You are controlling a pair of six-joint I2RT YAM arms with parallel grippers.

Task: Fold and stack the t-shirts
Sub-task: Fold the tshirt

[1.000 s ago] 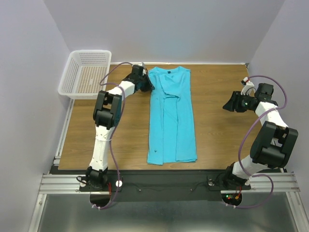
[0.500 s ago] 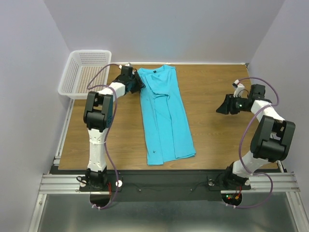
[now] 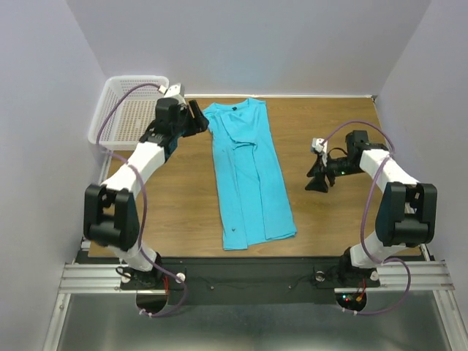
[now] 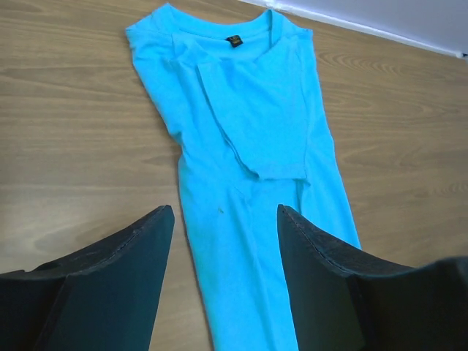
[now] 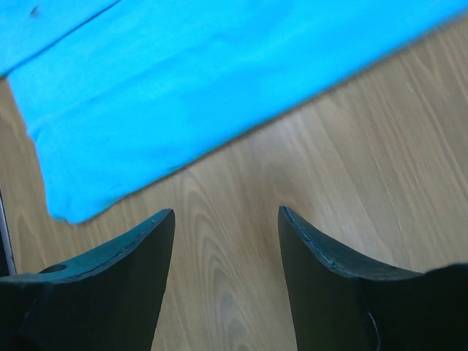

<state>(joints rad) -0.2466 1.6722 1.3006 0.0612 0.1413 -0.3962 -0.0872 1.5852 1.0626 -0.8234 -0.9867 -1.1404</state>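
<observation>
In the top view, a turquoise short-sleeved cloth t-shirt (image 3: 248,172) lies folded into a long narrow strip down the middle of the brown wooden table (image 3: 161,197). Its neckline is toward the top of the frame and its hem toward the bottom. The left gripper (image 3: 197,118) sits at the upper left, just beside the shirt's upper-left shoulder corner. From this angle I cannot tell whether it touches the cloth. A white plastic mesh basket (image 3: 102,121) stands at the far upper left, behind that arm. The right gripper (image 3: 316,184) is right of centre over bare wood, near the strip's right edge but apart from it.

In the left wrist view, the two black fingers (image 4: 110,285) of the left gripper (image 4: 223,212) stand wide apart at the bottom of the frame with nothing between them. The t-shirt (image 4: 248,131) runs from the upper middle down through the gap between the fingertips. A small dark mark (image 4: 234,40) sits at its neckline near the top, and one sleeve is folded across the chest.

In the right wrist view, the black fingers (image 5: 329,278) of the right gripper (image 5: 225,212) are likewise spread, holding nothing. The t-shirt (image 5: 183,80) fills the upper left of the frame. Its edge slants above the fingertips, with bare table (image 5: 307,161) between.
</observation>
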